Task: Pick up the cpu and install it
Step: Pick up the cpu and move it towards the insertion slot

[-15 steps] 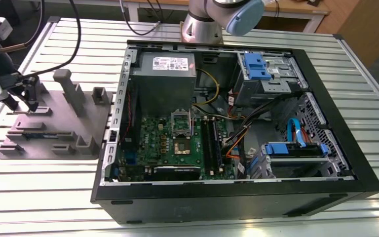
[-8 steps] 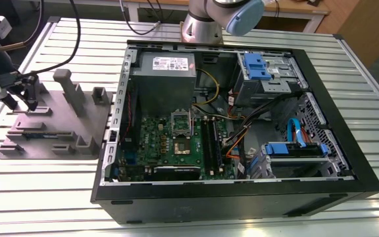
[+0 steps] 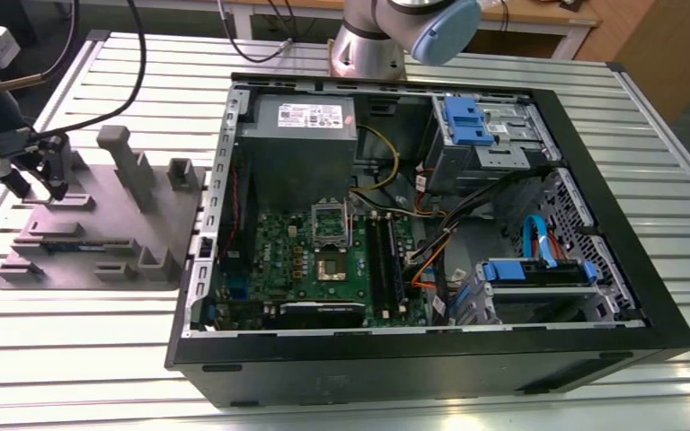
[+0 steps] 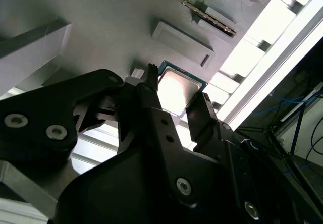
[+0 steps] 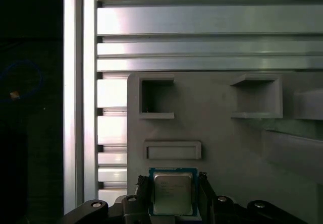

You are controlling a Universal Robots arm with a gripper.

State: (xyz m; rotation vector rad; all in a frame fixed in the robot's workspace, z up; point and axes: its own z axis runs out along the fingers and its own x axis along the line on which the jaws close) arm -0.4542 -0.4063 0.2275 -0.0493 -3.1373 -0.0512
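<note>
The cpu (image 5: 171, 192) is a small square chip with a silver top and a thin blue-green rim. In both wrist views it sits between my gripper's (image 5: 172, 184) two black fingers (image 5: 143, 191), which press on two opposite edges. In the second wrist view the cpu (image 4: 177, 89) shows in my gripper (image 4: 176, 90) just over the grey moulded tray (image 4: 116, 27). In the exterior view my gripper (image 3: 36, 184) hangs over the far corner of the tray (image 3: 141, 215), at that view's left. The open socket (image 3: 331, 267) lies on the green motherboard inside the case.
The open black computer case (image 3: 441, 359) lies on its side on the slatted aluminium table (image 3: 57, 359), to the exterior view's right of the tray. Upright posts (image 3: 118, 148) stand on the tray near my gripper. The arm's base (image 3: 375, 45) stands behind the case.
</note>
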